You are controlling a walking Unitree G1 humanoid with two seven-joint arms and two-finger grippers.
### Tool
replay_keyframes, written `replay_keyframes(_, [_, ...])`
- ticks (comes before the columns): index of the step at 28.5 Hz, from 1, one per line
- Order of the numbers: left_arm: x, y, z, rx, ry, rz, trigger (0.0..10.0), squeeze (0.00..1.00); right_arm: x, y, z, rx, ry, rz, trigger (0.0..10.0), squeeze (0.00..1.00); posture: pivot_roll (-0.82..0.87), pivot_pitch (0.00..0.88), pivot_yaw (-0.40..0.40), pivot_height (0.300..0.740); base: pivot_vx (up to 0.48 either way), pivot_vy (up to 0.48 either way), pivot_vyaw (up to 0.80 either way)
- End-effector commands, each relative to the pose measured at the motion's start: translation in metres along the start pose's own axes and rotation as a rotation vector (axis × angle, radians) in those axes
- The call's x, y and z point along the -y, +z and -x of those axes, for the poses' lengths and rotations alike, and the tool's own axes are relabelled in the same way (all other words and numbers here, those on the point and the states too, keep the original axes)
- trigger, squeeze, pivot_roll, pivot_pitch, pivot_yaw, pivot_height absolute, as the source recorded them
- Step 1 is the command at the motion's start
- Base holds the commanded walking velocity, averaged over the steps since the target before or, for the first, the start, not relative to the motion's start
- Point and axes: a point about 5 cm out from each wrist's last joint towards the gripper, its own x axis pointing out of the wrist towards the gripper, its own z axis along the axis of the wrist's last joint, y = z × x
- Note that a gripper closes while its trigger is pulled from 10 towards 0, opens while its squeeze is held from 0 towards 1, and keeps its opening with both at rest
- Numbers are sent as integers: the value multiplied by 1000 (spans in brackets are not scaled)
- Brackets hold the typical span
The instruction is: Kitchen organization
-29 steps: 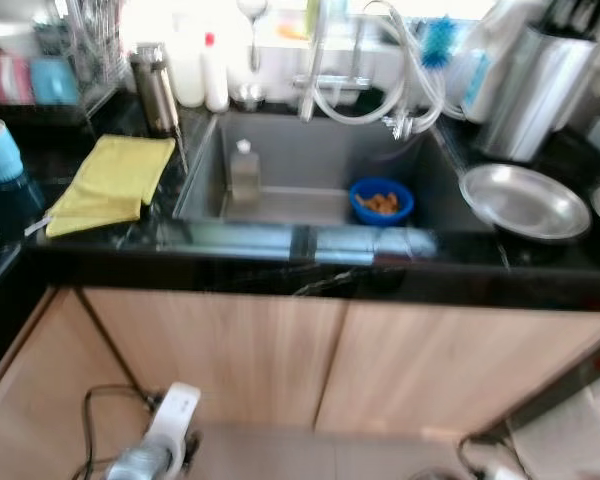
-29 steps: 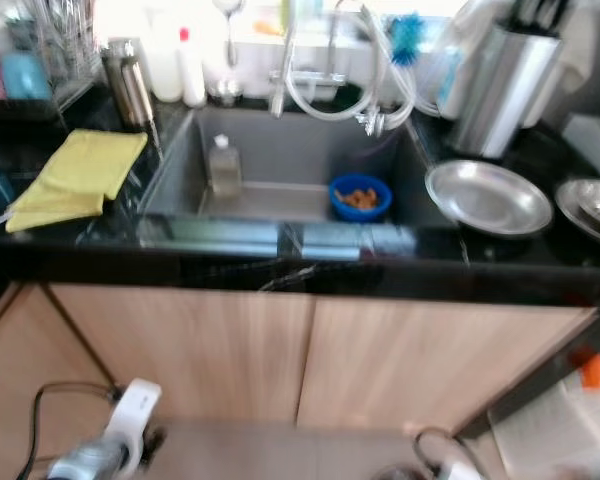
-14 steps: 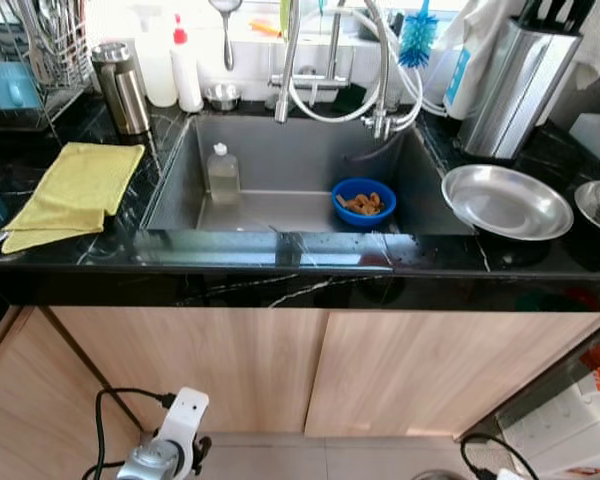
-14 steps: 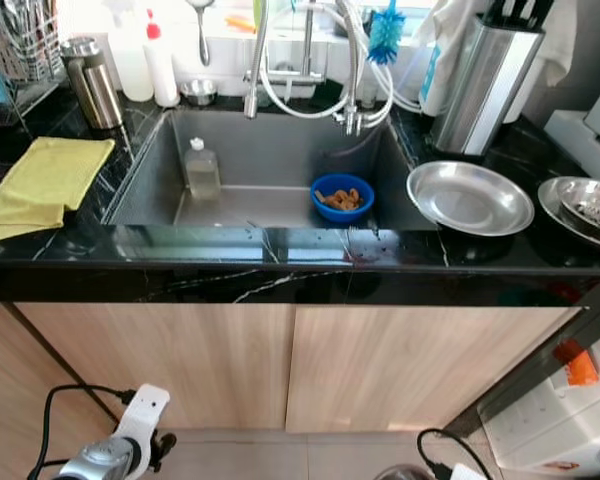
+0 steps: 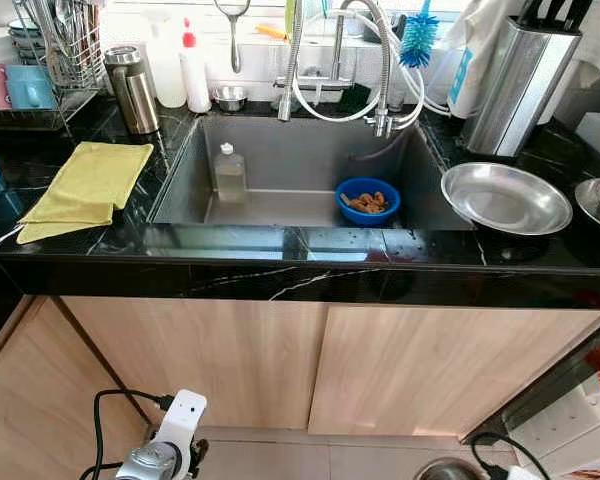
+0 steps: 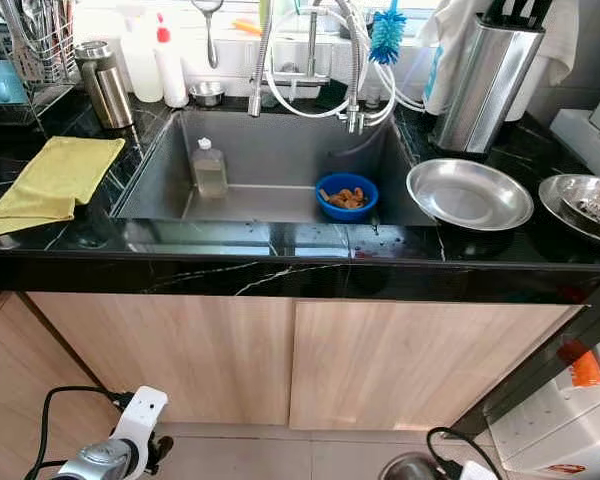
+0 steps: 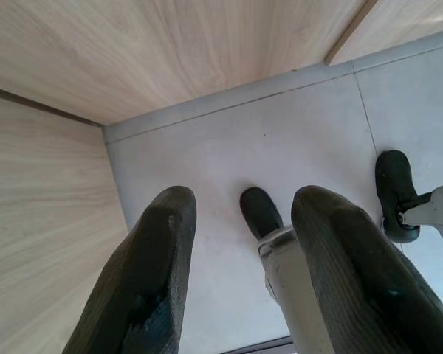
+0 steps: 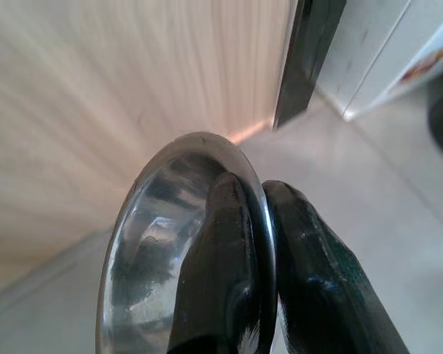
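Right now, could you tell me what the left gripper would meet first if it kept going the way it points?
Most likely the grey floor: the left gripper, hanging open, points down at it beside the wooden cabinet. Depth is unclear.

Bowl (image 5: 367, 201) in sink (image 5: 280, 160), right corner

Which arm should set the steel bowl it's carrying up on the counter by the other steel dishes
The right. Its gripper is already pinched on the steel bowl's rim, and the steel dishes sit on the counter's right side. The left gripper hangs open above the floor.
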Motion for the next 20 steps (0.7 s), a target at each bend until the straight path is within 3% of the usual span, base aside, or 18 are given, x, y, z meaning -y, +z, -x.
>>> replay_keyframes(1, [2, -3, 0, -14, -11, -11, 10000, 0, 3, 8, 0, 66, 1, 3, 10000, 0, 31, 34, -57, 740, 0, 0, 0])
replay_keyframes(13, [2, -5, 0, -18, -22, -23, 10000, 0, 2, 41, 17, 377, 15, 38, 10000, 0, 15, 18, -57, 740, 0, 0, 0])
replay_keyframes(20, [2, -4, 0, -16, -24, -26, 10000, 0, 1, 73, 42, 554, 19, 54, 10000, 0, 10, 27, -57, 740, 0, 0, 0])
